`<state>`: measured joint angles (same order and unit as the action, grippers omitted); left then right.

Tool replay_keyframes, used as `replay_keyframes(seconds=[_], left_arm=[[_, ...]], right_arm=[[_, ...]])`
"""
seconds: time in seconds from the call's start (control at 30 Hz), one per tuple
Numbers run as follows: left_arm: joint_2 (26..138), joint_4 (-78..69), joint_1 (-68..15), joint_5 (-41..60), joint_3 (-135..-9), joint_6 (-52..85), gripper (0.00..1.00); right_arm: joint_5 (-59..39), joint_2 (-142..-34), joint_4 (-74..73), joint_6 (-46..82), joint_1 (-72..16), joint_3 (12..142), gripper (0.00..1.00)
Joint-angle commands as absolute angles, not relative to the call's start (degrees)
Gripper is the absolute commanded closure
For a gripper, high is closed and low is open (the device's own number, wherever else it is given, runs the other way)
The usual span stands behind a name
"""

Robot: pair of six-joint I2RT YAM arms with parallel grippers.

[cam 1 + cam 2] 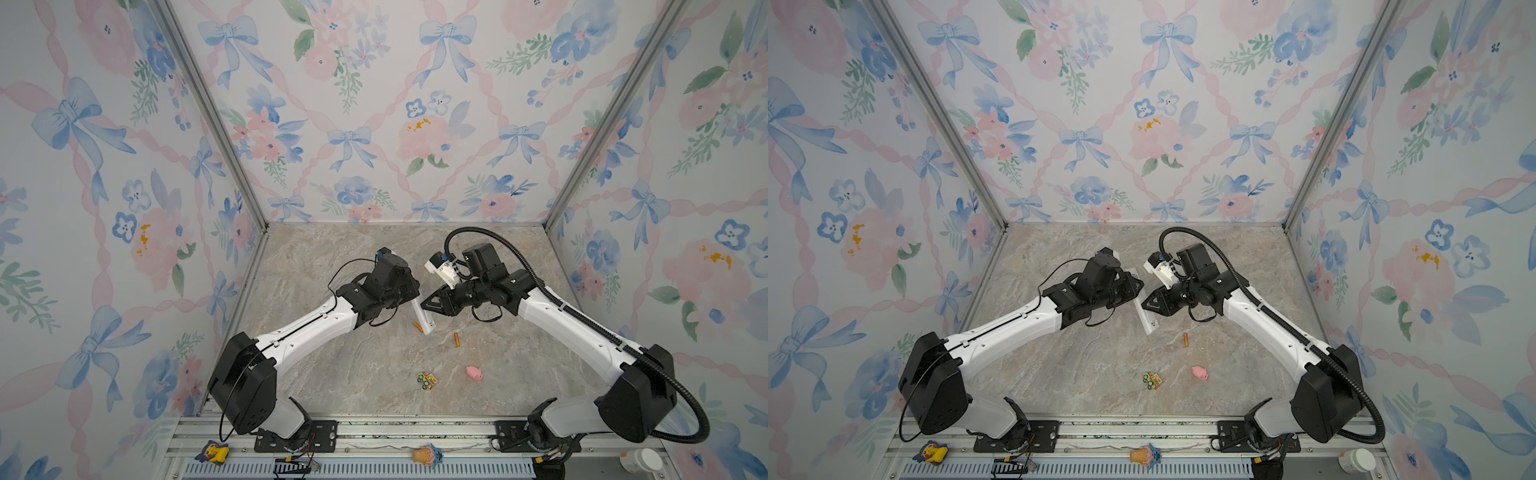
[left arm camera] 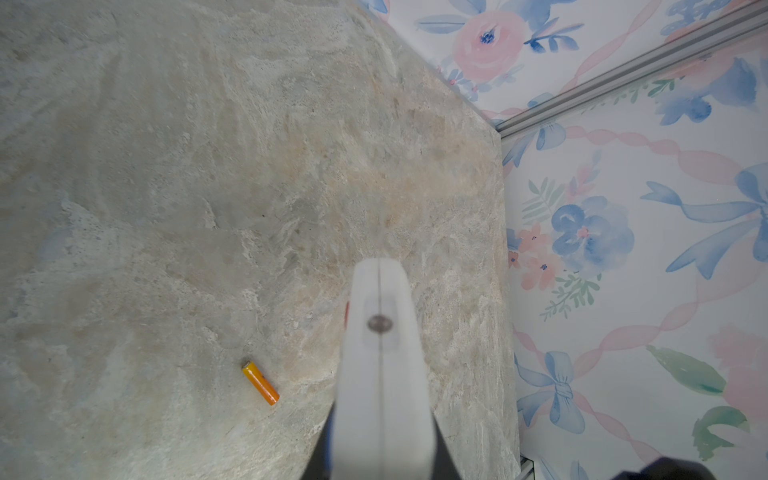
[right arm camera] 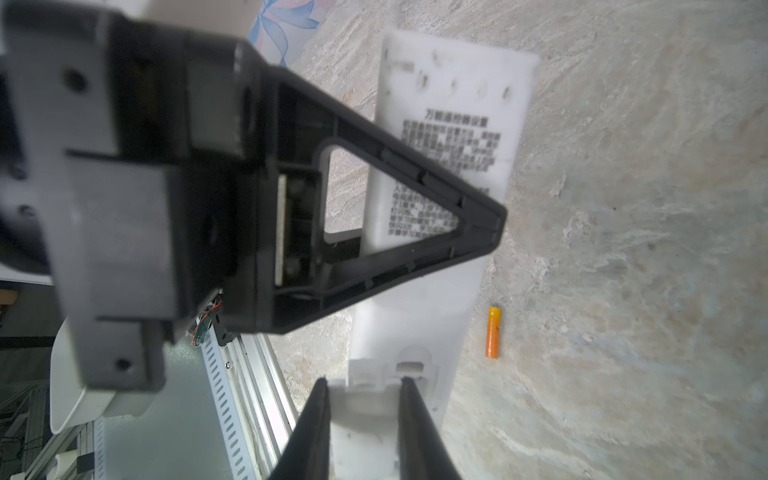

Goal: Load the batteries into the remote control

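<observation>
- The remote control point(image 1: 422, 318) is held clear of the table point(image 1: 332, 382) and tilted. It is on the far side of the pink pig toy point(image 1: 473, 372), toward the back wall.
- The remote control's plain back, printed with a block of dark text, is seen in the right wrist view.
- The remote control is clamped by the left gripper point(image 1: 1139, 287), whose jaws are closed on it partway along its length. In the left wrist view its end is seen jutting out between the 2 dark fingers point(image 2: 446, 455).
- The right gripper point(image 3: 365, 386) is set against the remote control's back near the notched end, the end closer to the pig toy.
- Its jaws stand a little apart, with white plastic showing between the 2 fingers point(image 3: 409, 415). This plastic is clamped there.
- The nearer battery point(image 1: 457, 339) lies on the table just beyond the pig toy, between it and the remote control, and is touched by neither gripper.
- The farther battery point(image 1: 417, 327) lies on the table farther from the pig toy. In a top view it is seen just beside the remote control's lower end.
- A small toy car point(image 1: 427, 380) lies on the table near the pig toy, to its left in both top views.
</observation>
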<state>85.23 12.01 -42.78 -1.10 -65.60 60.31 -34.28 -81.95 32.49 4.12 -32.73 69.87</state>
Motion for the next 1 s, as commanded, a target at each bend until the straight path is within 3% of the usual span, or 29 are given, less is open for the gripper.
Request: replay_keyframes(seconds=[0.0,0.47,0.97], left_arm=[[83.7,11.4,-43.1,-2.2,-63.8,60.5,1.0],[80.3,6.6,-40.3,0.6,-58.2,57.4,1.0],[76.9,-3.6,-33.5,12.8,-49.8,53.1,1.0]], right_arm=[[-35.2,-80.1,31.8,5.2,-32.3,68.9,0.8],[-24.3,-83.3,40.2,7.4,-24.1,69.5,0.8],[-14.9,-98.6,48.8,5.4,-19.9,78.7,0.8]])
